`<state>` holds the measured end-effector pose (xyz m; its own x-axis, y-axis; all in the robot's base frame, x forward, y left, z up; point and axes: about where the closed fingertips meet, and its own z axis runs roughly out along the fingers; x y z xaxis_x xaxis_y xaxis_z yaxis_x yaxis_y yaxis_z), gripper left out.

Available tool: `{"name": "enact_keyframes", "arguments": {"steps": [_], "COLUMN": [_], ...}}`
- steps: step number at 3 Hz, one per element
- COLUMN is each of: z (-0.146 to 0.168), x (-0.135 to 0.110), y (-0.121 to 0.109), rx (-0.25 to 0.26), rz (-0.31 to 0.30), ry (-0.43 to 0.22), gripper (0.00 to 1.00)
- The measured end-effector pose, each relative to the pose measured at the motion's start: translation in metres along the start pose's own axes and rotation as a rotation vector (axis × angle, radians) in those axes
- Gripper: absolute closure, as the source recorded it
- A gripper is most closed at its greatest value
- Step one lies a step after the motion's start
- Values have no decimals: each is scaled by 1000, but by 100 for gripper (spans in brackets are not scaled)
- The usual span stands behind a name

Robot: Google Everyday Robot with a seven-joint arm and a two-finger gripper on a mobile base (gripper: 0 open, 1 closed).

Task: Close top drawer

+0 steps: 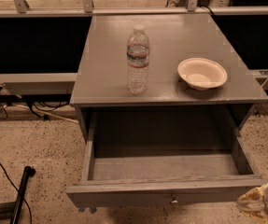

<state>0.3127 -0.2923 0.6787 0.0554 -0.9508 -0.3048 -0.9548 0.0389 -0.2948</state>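
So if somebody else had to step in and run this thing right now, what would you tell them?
Gripper: low at the right edge of the view, just off the right end of the drawer front. I cannot tell whether it touches the wood.
Top drawer: pulled far out of the grey cabinet, with its small knob at the centre of the front.
On the cabinet top: an upright water bottle and a white bowl, apart from each other.
Done: nothing yet; the drawer is open.
Left: bring the gripper to the drawer front and push it in until it is flush.
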Motion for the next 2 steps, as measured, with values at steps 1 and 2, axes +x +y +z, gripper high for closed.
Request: {"name": "enact_keyframes", "arguments": {"steps": [1,2], "z": [30,61], "x": [-14,-28], "y": [10,20], "rx": [-56,-75], "rz": [-16,-20], "ry": [-70,-137], "gripper": [100,100]}}
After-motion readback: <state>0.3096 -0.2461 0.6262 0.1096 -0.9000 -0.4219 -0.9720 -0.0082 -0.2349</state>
